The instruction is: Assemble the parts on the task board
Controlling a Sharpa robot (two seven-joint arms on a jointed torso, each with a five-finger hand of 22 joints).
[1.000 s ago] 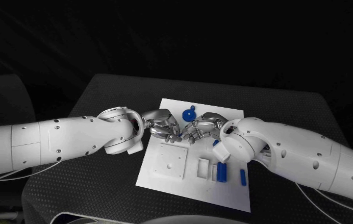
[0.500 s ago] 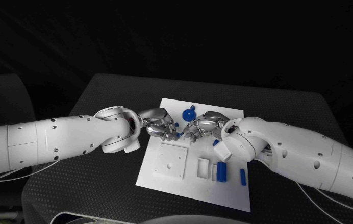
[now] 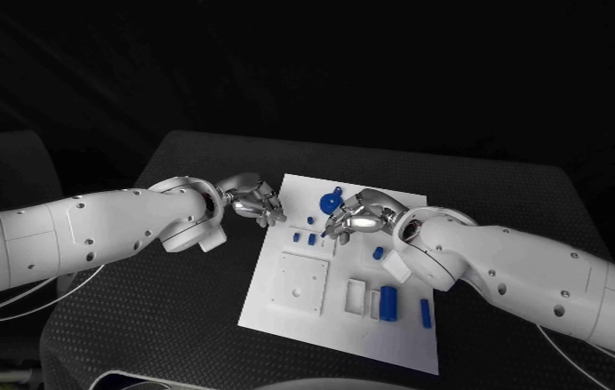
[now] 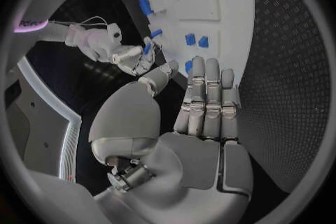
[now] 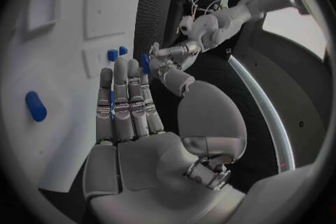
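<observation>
The white task board [image 3: 336, 341] lies mid-table. My left hand [image 3: 250, 199] hovers just off the board's left edge, its fingers [image 4: 206, 95] bent and close together, palm bare. My right hand [image 3: 353, 217] is over the board's far half and pinches a small blue part [image 5: 145, 61] at its thumb and fingertip, the other fingers [image 5: 122, 101] stretched out. The left wrist view also shows that small blue part [image 4: 147, 47] at the right hand [image 4: 129, 59]. A round blue part [image 3: 331, 202] stands beside the right hand. Three tiny blue parts [image 3: 304, 239] lie between the hands.
A blue oval piece [image 3: 379, 252] lies by the right wrist. Two upright blue blocks [image 3: 387, 301] stand near the board's front right, beside a square raised plate [image 3: 299, 283] and a slotted block [image 3: 354, 292]. Black table [image 3: 192, 319] surrounds the board.
My left hand has drawn back left off the board. The right hand has shifted slightly toward the far edge. The three tiny blue parts are now uncovered.
</observation>
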